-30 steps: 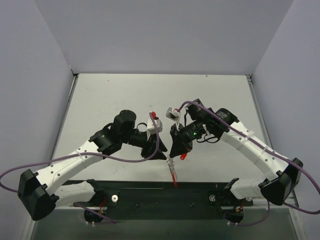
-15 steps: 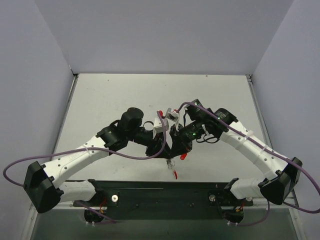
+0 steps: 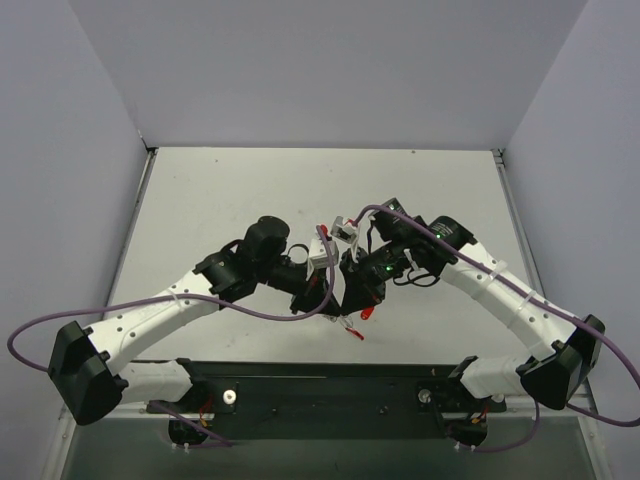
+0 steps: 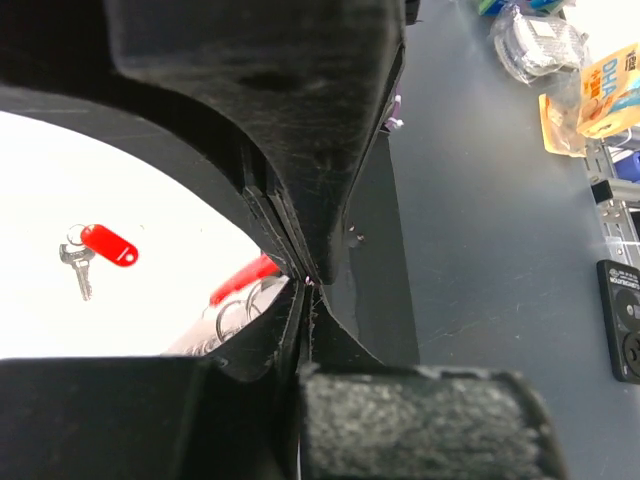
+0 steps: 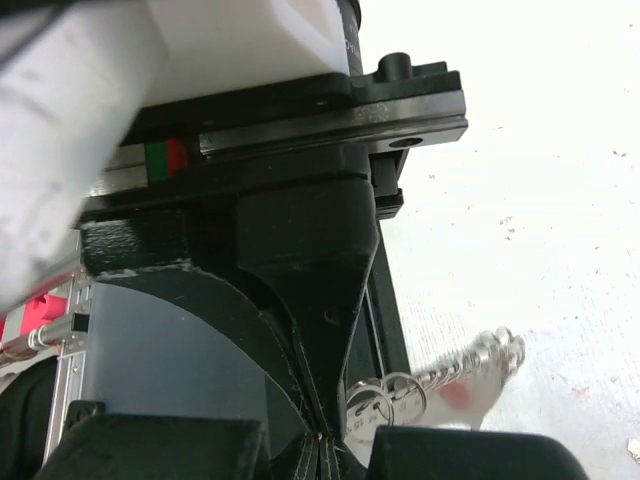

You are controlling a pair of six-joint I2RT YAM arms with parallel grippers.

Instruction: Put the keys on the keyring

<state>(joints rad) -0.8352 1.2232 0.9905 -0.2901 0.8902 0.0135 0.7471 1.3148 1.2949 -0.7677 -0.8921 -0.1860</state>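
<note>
- Left arm [image 3: 160, 315] and right arm [image 3: 500, 290] reach inward, their wrists meeting over the near centre of the white table [image 3: 250, 190].
- Right jaws: clenched on the thin silver-and-red keyring [image 5: 388, 394].
- Left jaws: clenched beside the keyring's red arc; actual grip unclear.
- Small red-headed silver key [image 4: 100, 247]: flat on the table, apart.

My jaws are matt black, my arms [image 3: 160, 315] white with black joints, my cables [image 3: 250, 316] purple. The key [image 4: 80, 270] is silver with a red tag. The keyring [image 4: 236, 312] shows red beside silver loops. The table [image 3: 230, 190] is pale grey-white.
</note>
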